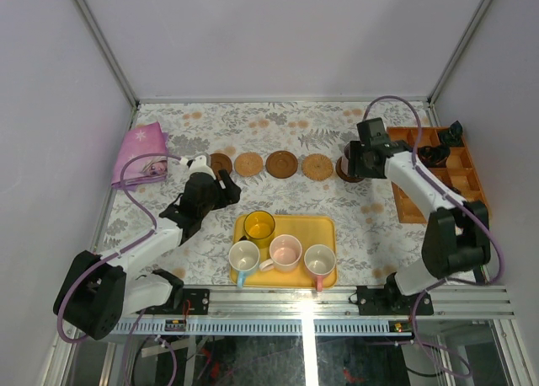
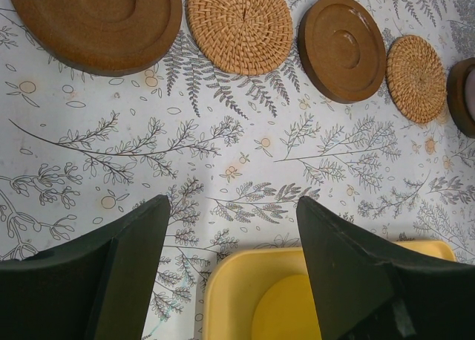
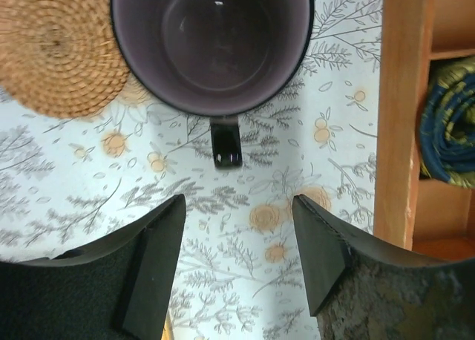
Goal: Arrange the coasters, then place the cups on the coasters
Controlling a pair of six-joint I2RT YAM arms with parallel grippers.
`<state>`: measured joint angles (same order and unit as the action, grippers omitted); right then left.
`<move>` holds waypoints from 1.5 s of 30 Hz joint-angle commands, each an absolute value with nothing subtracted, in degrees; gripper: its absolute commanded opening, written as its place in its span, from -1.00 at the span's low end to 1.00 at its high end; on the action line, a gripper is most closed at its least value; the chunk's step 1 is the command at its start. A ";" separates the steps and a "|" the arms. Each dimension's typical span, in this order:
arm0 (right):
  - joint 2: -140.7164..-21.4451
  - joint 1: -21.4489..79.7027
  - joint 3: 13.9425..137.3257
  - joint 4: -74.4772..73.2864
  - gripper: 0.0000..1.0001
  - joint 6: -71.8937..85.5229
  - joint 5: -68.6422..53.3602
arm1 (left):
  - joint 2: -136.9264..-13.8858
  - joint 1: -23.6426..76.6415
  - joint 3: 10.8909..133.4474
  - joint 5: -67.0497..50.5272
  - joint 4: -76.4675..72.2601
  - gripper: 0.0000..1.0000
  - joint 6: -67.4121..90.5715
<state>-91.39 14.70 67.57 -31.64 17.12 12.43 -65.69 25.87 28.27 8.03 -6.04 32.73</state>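
Observation:
Five round coasters lie in a row across the table: dark point(image 1: 221, 163), tan point(image 1: 249, 164), dark point(image 1: 281, 164), tan point(image 1: 317, 166), and a dark one point(image 1: 345, 174) at the right end. The grey-purple cup point(image 3: 211, 43) seems to stand on that last coaster, its handle point(image 3: 226, 143) pointing at my right gripper point(image 3: 237, 206), which is open and just clear of it. On the yellow tray point(image 1: 324, 226) stand the yellow cup point(image 1: 258, 226), the white-and-blue cup point(image 1: 244, 256), a pink cup and a white cup with a pink handle point(image 1: 285, 252) point(image 1: 320, 259). My left gripper point(image 2: 234, 206) hangs open and empty over the table just behind the tray's far left corner point(image 2: 223, 280).
A wooden compartment box point(image 1: 434, 179) stands at the right edge, close beside my right gripper, with dark objects point(image 1: 438, 154) and a blue patterned cloth point(image 3: 449, 125) in it. A purple pouch point(image 1: 139, 154) lies at the back left.

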 commanded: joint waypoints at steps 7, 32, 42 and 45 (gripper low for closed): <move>-67.61 25.56 57.58 -34.60 0.33 21.75 10.75 | -64.87 26.20 28.88 7.89 -8.31 0.39 32.00; -58.41 53.09 46.14 -41.04 0.09 33.72 7.11 | -61.13 26.21 27.84 7.36 -6.15 0.39 32.52; -65.15 58.26 47.50 -42.59 0.00 36.26 11.23 | -61.16 26.19 27.34 7.23 -6.67 0.39 32.32; -66.04 59.29 49.29 -45.03 0.00 36.87 15.12 | -61.16 26.20 27.10 7.21 -6.91 0.39 32.23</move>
